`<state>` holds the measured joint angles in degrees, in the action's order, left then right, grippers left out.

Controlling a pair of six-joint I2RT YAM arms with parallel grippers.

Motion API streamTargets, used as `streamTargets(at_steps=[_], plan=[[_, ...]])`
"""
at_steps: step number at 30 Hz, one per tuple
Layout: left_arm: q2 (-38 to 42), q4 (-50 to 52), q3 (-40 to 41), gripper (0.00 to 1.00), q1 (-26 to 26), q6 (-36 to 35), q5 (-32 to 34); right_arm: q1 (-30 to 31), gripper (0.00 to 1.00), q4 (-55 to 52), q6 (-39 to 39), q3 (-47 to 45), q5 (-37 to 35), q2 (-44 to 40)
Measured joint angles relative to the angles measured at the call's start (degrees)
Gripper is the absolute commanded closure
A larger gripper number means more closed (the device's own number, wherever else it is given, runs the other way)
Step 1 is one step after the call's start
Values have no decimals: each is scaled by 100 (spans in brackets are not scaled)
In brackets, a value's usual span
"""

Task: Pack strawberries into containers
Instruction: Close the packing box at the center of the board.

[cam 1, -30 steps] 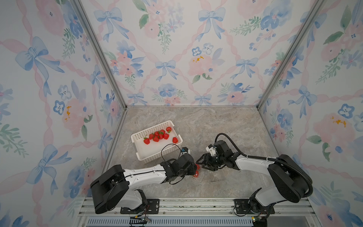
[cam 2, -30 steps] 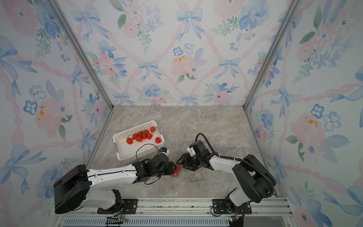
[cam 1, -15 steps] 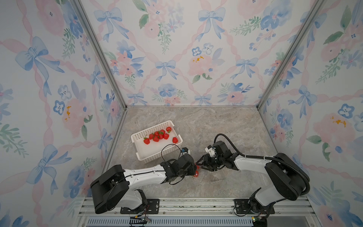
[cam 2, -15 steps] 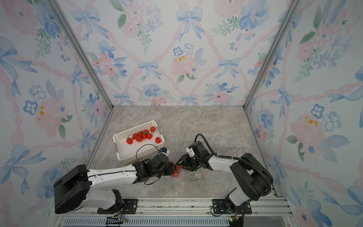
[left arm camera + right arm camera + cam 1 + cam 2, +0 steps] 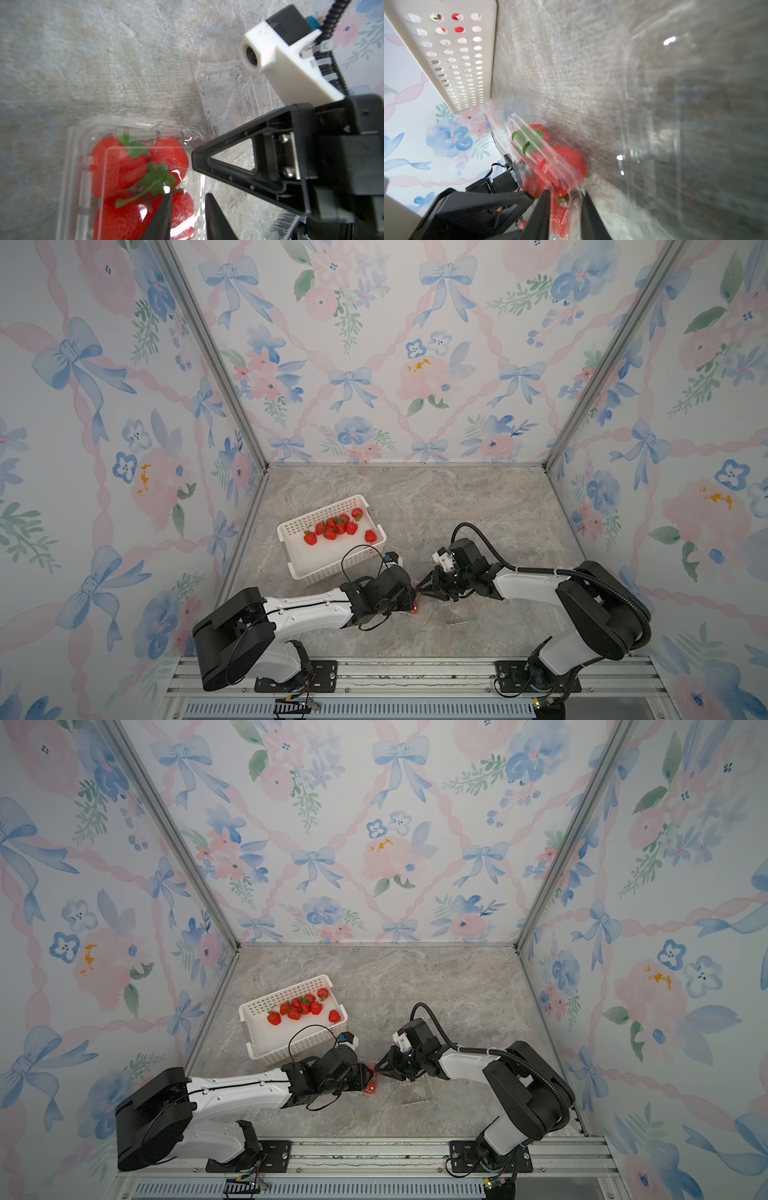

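Marbled surface (image 5: 415, 497), floral walls. Basket (image 5: 328, 572) holds loose strawberries (image 5: 330, 534). Clear box (image 5: 70, 166) sits front centre between arms, packed with berries (image 5: 112, 166). Lid looks down, so likely lid-snapping step. Left jaws near-closed, pinching box side wall, probably to steady it. Right jaws narrow, astride same box's edge; firm pinch or not, cannot tell. Empty box (image 5: 224, 89) just beside.

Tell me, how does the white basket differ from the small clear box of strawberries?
The white basket is opaque and perforated; the clear box is see-through. The basket is far larger than the box. The strawberries in the basket lie loose with floor to spare; those in the box are packed tight. Both hold red, green-capped strawberries.
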<state>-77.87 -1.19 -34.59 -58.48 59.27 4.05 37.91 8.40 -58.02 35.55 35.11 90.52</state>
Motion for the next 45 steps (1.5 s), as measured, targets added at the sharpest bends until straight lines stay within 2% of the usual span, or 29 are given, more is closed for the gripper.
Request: streamTargets(at_steps=[4,13,19,28,35,39,45], plan=[[2,-2,7,69,2,4,48,42,78,11,42,140,39,136],[184,-42,129,66,39,94,125,46,45,13,59,238,70,227],[442,-28,197,61,98,105,210,39,34,-98,96,264,68,125],[686,0,275,55,166,107,304,33,29,-199,153,282,68,-94],[925,2,391,54,256,107,365,52,28,-361,219,302,63,-103],[1104,7,474,46,284,131,442,133,26,-929,522,525,-111,-186],[1687,42,560,44,660,101,511,293,25,-2105,1211,1338,-658,-411]])
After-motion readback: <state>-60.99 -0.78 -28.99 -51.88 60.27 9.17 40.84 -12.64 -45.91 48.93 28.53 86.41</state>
